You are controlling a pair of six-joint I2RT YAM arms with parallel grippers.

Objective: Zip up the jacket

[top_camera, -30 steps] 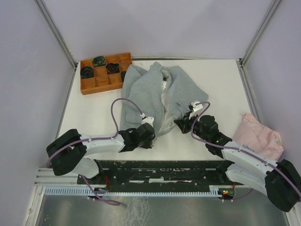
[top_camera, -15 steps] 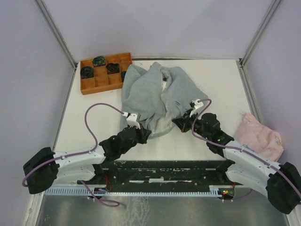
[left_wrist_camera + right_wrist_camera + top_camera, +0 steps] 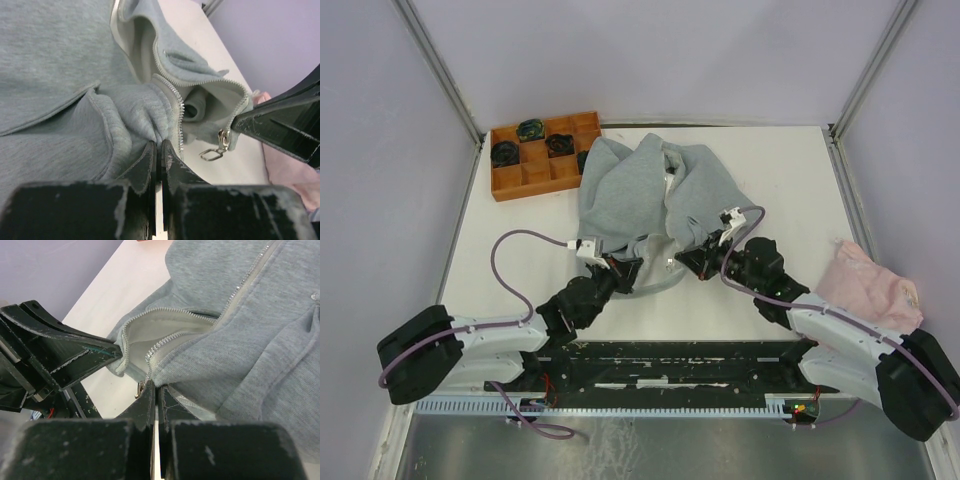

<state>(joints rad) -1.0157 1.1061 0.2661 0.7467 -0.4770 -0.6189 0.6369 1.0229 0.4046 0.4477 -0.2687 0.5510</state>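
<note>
**Left gripper (image 3: 159, 150) and right gripper (image 3: 156, 392) each clamped on the jacket's (image 3: 630, 190) bottom edge**

Left gripper's fingers are pressed together on a fold of grey fleece at the hem, right beside one row of zipper teeth (image 3: 176, 120). Right gripper's fingers are likewise closed, pinching the opposite front edge at the foot of its own tooth row. The metal slider and its wire pull (image 3: 218, 147) hang at that edge, just by the right fingertips. Between the two grips the front gapes, showing the white lining.

From above, both arms reach in from the near edge and meet at the jacket's lower hem. The garment lies crumpled at the middle of the white table (image 3: 520, 250), hood end towards the far wall.

An orange divided tray (image 3: 542, 183) sits at the far left corner, its right end touched by the jacket's shoulder. Dark round objects (image 3: 506, 153) occupy four of its compartments, one partly hidden by the fleece; what they are cannot be told. A pale pink cloth (image 3: 870, 290) lies bunched at the right edge, well apart from the jacket.

Lilac walls and metal frame posts enclose the table.
</note>
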